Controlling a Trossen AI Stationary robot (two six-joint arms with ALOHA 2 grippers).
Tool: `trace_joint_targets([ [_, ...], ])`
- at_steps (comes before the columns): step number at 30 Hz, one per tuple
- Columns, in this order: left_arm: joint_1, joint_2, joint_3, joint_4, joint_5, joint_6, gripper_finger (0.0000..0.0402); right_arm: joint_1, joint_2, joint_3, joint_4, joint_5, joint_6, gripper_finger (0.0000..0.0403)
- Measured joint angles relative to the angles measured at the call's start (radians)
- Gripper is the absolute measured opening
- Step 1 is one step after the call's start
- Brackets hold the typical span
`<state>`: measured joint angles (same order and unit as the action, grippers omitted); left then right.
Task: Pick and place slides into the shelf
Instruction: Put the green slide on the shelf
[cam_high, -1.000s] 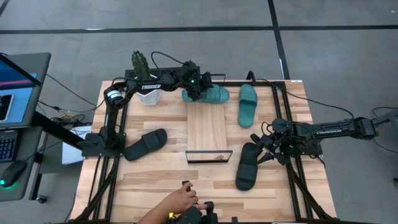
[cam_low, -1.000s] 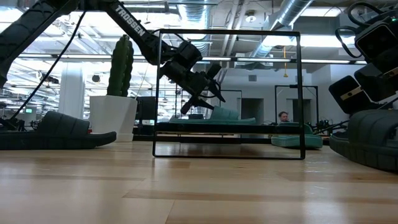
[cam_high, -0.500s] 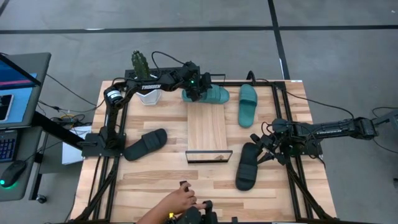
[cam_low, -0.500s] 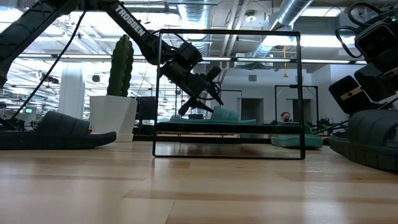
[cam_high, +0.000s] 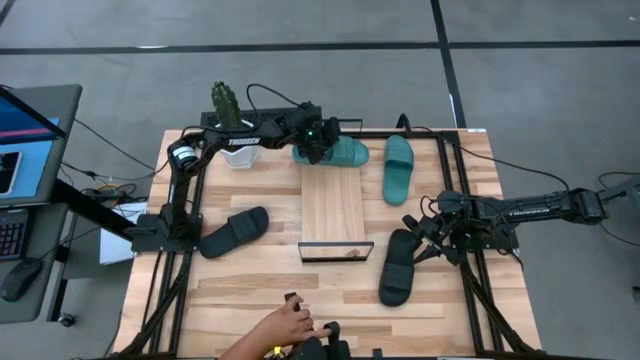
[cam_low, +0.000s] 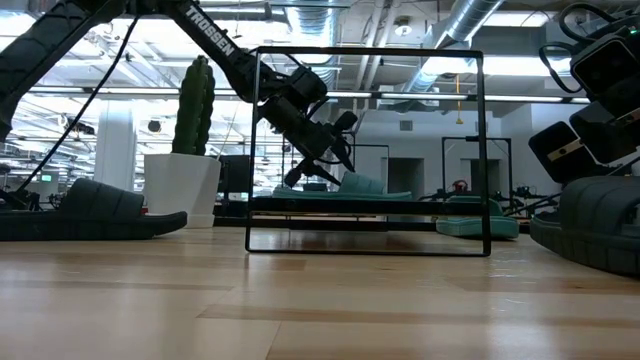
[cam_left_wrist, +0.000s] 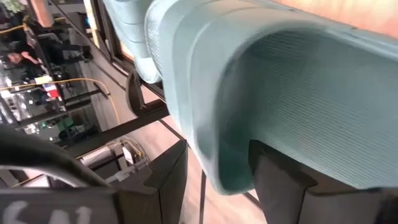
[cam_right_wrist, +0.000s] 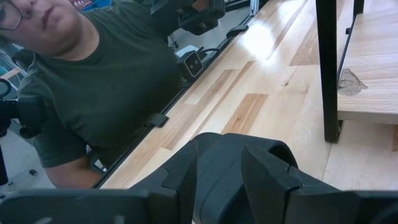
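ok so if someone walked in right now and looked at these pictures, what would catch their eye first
Probably the left hand at the table's far edge, part open at the strap of a teal slide at the far end of the shelf. Next, the right hand over a black slide right of the shelf. A person's hand rests at the near edge.

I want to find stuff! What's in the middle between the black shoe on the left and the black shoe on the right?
The shelf, seen in the high view, lies between the left black slide and the right black slide.
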<state>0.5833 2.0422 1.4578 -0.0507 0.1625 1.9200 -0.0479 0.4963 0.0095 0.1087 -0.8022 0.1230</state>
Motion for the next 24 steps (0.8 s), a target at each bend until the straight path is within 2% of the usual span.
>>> trace_joint_targets([
  [8,-0.005,-0.060,0.000,-0.062,-0.016,-0.022,0.0160,0.000,0.000,0.000,0.000,0.000,0.000,0.0114],
  [15,-0.029,-0.146,0.000,-0.147,-0.076,-0.099,0.0160,0.000,0.000,0.000,0.000,0.000,0.000,0.0114],
  [17,-0.039,-0.182,0.000,-0.185,-0.075,-0.179,0.0160,0.000,0.000,0.000,0.000,0.000,0.000,0.0114],
  [19,-0.047,-0.225,0.000,-0.212,-0.031,-0.326,0.0160,0.000,0.000,0.000,0.000,0.000,0.000,0.0114],
  [24,-0.043,-0.365,0.000,-0.286,0.205,-0.803,0.0160,0.000,0.000,0.000,0.000,0.000,0.000,0.0114],
])
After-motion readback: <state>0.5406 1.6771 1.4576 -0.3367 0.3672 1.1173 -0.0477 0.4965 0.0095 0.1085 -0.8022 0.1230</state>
